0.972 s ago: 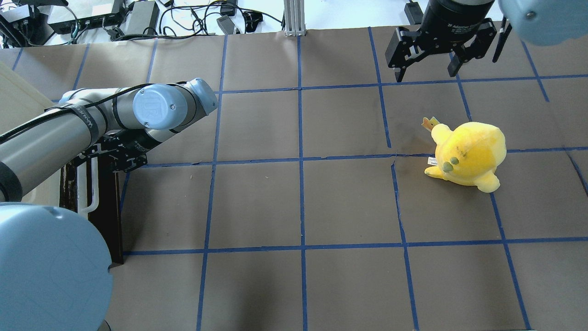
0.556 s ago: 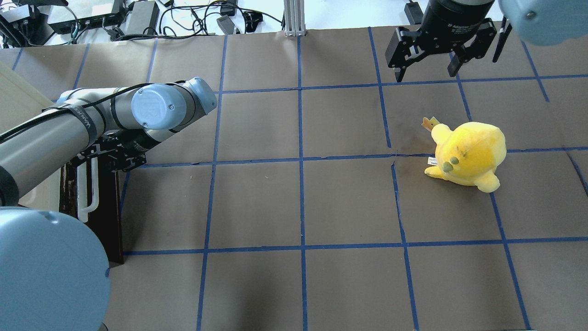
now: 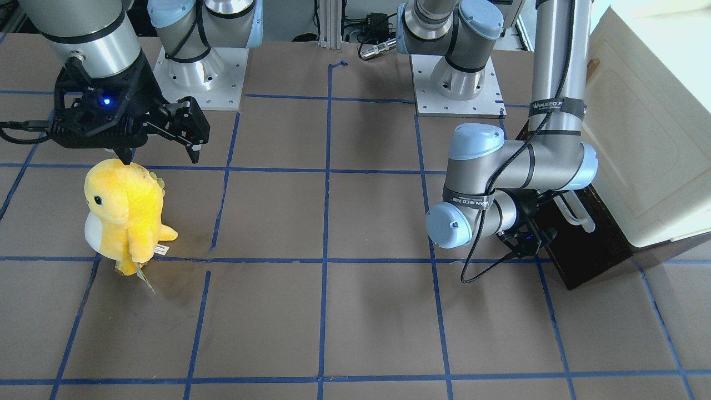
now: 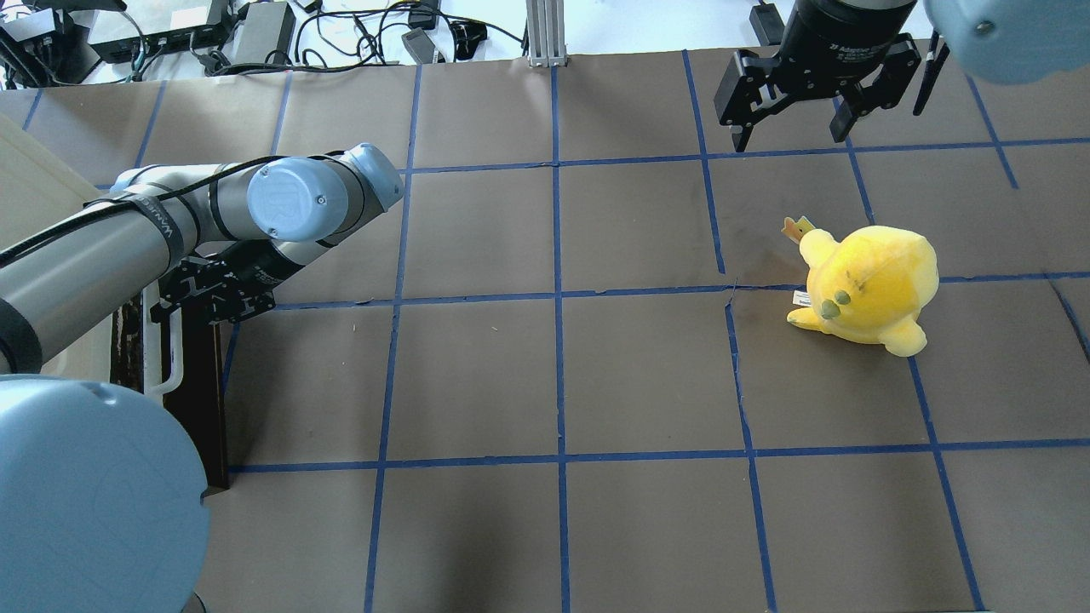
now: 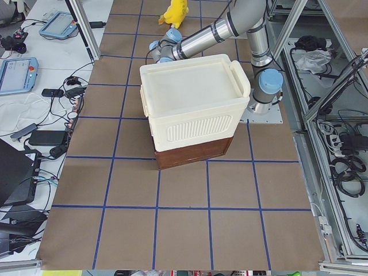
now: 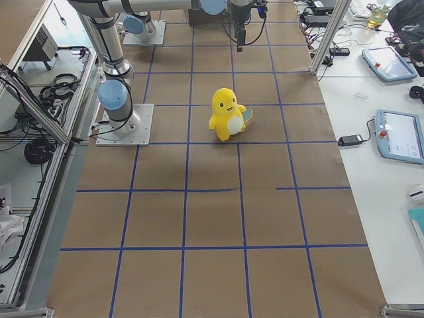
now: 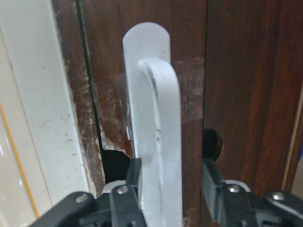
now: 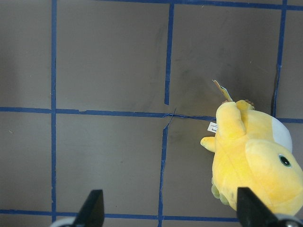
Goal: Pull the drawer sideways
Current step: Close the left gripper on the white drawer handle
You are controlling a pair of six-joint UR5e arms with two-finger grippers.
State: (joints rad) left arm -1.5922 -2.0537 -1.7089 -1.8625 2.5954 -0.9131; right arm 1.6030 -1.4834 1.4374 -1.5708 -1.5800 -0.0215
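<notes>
Both jaw pairs spread. Left gripper (image 7: 170, 170) astride white handle (image 7: 158, 118) of drawer (image 4: 197, 400), not pinching; drawer at table (image 4: 553, 383) left edge, beneath cream cabinet (image 4: 34, 196). Yellow plush (image 4: 869, 285) stands right of centre. Right gripper (image 4: 789, 139) hangs beyond plush.

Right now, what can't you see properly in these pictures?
Inside of the drawer: left wrist view shows only its dark front.
Lower end of the white bar handle: same view, behind the left gripper and cut by the bottom edge.
Left gripper in exterior left view: hidden behind the cream cabinet.
The yellow plush toy there: too small for its face.
</notes>
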